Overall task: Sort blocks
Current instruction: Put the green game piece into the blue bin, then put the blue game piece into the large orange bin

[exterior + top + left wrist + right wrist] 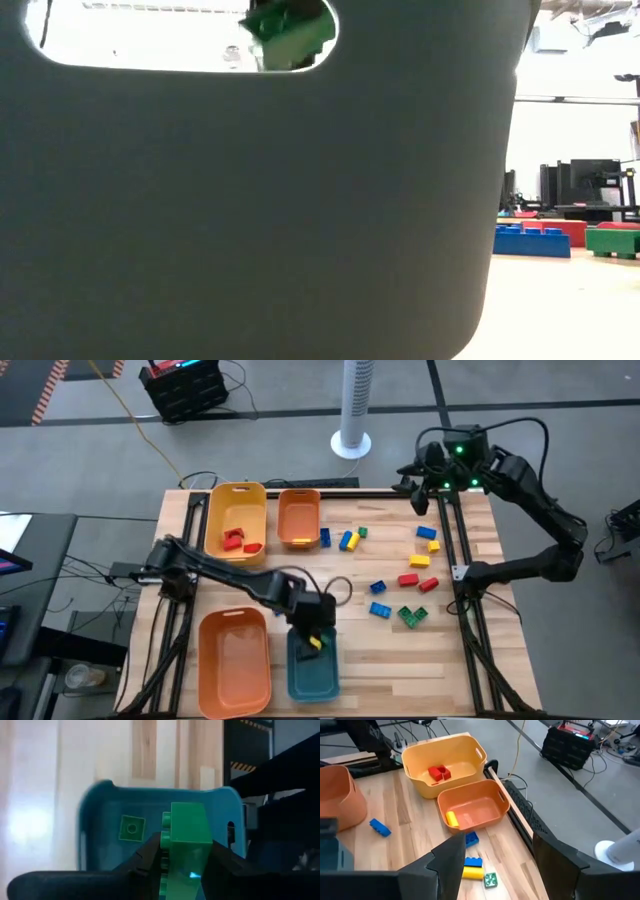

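Hovering over the teal bin (312, 670) at 6 o'clock on the bench (380, 645), the left gripper (186, 865) has its jaws closed on a green block (187, 832), held above the bin's open mouth. A second green piece (132, 828) lies flat on the bin floor. From table height the bin's dark wall fills most of the view, and the green block shows through its handle slot.

At 7 o'clock, just beside the teal bin, stands a large orange bin (234, 660). At 11 o'clock the yellow bin (235, 518) holds red blocks (238, 541), and the small orange bin (298, 517) touching it on the 12 o'clock side holds a yellow block (451, 818).

Loose blocks lie on the bare wood from 1 to 4 o'clock: a blue and yellow cluster (345, 539) with a small green one just beside the small orange bin, yellow pieces (427, 540) at 2 o'clock, red ones (417, 581) near 3 o'clock, blue ones (379, 600) and a green pair (412, 616) towards 4 o'clock.

The right gripper (425, 485) waits at the 1 o'clock corner, jaws wide apart and holding nothing.
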